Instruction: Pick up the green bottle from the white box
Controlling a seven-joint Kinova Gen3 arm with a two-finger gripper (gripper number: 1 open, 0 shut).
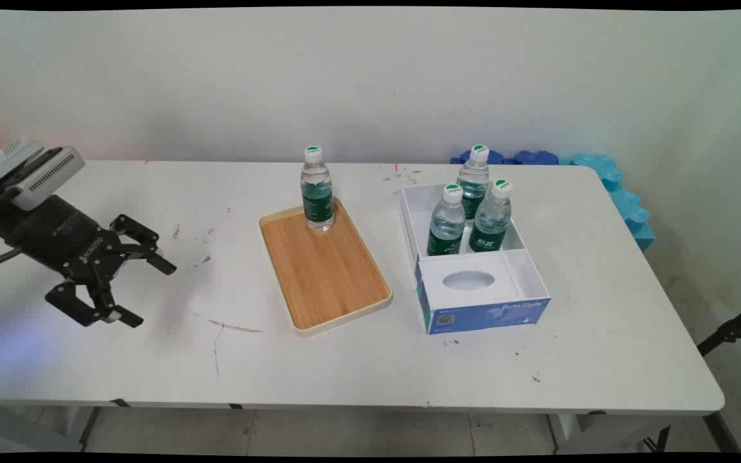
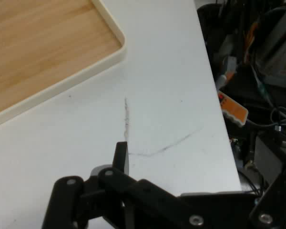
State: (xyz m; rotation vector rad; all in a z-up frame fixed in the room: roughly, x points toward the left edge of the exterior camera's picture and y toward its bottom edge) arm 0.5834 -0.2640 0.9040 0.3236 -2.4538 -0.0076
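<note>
Worktop (image 1: 357, 366) edge lies closest, with the empty black hand (image 1: 145, 288) hovering low over its left part, fingers spread and gripping nothing.

Nearest the hand is a bamboo tray (image 1: 325, 276), well apart to its right; one green-labelled water bottle (image 1: 317, 190) stands upright on the tray's far corner. Beyond it sits a white and blue box (image 1: 481, 307) holding three more upright bottles (image 1: 446, 222) in its far compartment, close together; its near compartment has a white insert with an oval hole. Count: four bottles, one tray, one box. As a judgement, the tall, narrow bottles look easy to topple: a sideways brush from a finger could tip the tray bottle, and the packed three could knock each other over.
</note>
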